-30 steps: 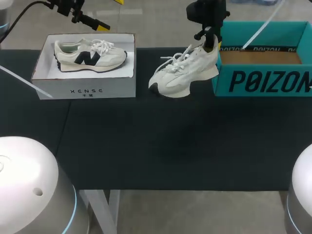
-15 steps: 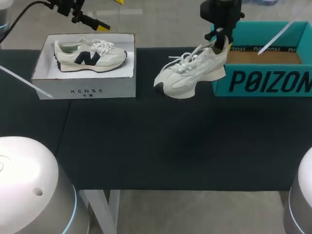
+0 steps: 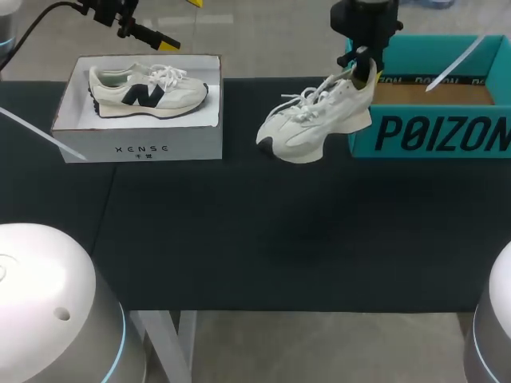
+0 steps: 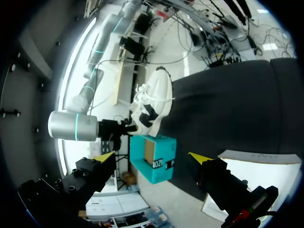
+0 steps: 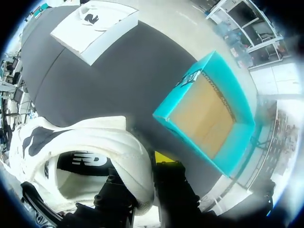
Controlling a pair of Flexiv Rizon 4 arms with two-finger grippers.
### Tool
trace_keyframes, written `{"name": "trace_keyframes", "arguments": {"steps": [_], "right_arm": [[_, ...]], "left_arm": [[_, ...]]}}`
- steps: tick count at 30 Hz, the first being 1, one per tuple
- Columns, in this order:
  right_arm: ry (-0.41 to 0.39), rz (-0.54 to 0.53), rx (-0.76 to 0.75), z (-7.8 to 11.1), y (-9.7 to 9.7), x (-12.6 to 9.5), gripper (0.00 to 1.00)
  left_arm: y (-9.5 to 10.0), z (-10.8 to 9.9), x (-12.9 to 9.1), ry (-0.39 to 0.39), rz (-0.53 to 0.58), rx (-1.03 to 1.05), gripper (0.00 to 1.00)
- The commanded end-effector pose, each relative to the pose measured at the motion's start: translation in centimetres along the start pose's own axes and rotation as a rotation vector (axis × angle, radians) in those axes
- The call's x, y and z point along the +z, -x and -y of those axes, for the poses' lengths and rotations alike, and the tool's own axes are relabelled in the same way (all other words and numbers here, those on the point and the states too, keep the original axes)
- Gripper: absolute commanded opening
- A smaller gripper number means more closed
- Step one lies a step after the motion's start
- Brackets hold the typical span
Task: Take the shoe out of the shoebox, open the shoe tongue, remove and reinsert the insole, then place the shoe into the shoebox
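Note:
A white shoe point(image 3: 311, 128) hangs toe-down above the table, just left of the teal shoebox point(image 3: 431, 132). My right gripper point(image 3: 363, 72) is shut on its heel collar. In the right wrist view one finger is inside the shoe point(image 5: 95, 156) and the other outside at the heel, and the right gripper point(image 5: 140, 175) has the empty teal shoebox point(image 5: 209, 109) lying ahead of it. My left gripper point(image 4: 152, 159) stands open and empty at the far left, above the back of the white box point(image 3: 140, 144). From there it looks across at the hanging shoe point(image 4: 152, 102).
The white box holds a second shoe point(image 3: 148, 89) with a dark logo. The dark table top point(image 3: 263, 239) stretches between and in front of the two boxes. My arms' white bases point(image 3: 56, 311) stand at the near corners.
My right arm has carried the shoe to the right and slightly down, closer to the teal shoebox. The left arm has kept still.

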State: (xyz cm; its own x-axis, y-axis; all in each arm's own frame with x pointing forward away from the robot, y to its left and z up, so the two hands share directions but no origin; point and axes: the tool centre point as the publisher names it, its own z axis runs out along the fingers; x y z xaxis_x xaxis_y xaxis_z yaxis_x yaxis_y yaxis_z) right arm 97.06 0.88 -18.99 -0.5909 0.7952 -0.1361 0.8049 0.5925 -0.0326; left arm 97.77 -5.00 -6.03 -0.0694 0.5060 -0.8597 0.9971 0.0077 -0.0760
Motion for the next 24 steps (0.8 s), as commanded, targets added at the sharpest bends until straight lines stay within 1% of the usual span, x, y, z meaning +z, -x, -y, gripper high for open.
{"name": "trace_keyframes", "arguments": {"steps": [1,2,3,4,5,7,9,11,13,16,17,22,23,24], "right_arm": [[0.025,0.105,0.132,-0.1,2.4,0.8,0.00],[0.043,0.130,0.153,-0.1,3.3,0.7,0.00],[0.017,0.144,0.183,0.0,4.4,0.8,0.00],[0.010,0.183,0.226,0.2,5.2,0.7,0.00],[0.036,0.186,0.242,0.4,6.2,0.6,0.00],[0.046,0.176,0.275,0.7,7.8,0.5,0.00],[0.067,0.176,0.291,0.9,8.9,-0.2,0.00],[0.057,0.196,0.300,0.8,9.6,-1.0,0.00],[0.048,0.207,0.323,0.7,10.4,-1.2,0.00],[0.028,0.219,0.372,1.1,12.0,-0.7,0.00],[0.010,0.231,0.398,1.2,12.5,-0.5,0.00],[-0.012,0.160,0.511,2.4,15.8,1.4,0.00],[0.003,0.131,0.517,2.6,16.4,1.6,0.00],[0.016,0.126,0.539,2.8,17.0,1.6,0.00]], "left_arm": [[0.0,0.0,0.0,-0.001,-0.005,0.001,1.00],[0.0,0.0,0.0,-0.001,-0.005,0.001,1.00],[0.0,0.0,0.0,-0.001,-0.005,0.001,1.00],[0.0,0.0,0.0,-0.001,-0.005,0.001,1.00],[0.0,0.0,0.0,-0.001,-0.005,0.001,1.00],[0.0,0.0,0.0,-0.001,-0.005,0.001,1.00],[0.0,0.0,0.0,-0.001,-0.005,0.001,1.00],[0.0,0.0,0.0,-0.001,-0.005,0.001,1.00],[0.0,0.0,0.0,-0.001,-0.005,0.001,1.00],[0.0,0.0,0.0,-0.001,-0.005,0.001,1.00],[0.0,0.0,0.0,-0.001,-0.005,0.001,1.00],[0.0,0.0,0.0,-0.001,-0.005,0.001,1.00],[0.0,0.0,0.0,-0.001,-0.005,0.001,1.00],[0.0,0.0,0.0,-0.001,-0.005,0.001,1.00]]}}
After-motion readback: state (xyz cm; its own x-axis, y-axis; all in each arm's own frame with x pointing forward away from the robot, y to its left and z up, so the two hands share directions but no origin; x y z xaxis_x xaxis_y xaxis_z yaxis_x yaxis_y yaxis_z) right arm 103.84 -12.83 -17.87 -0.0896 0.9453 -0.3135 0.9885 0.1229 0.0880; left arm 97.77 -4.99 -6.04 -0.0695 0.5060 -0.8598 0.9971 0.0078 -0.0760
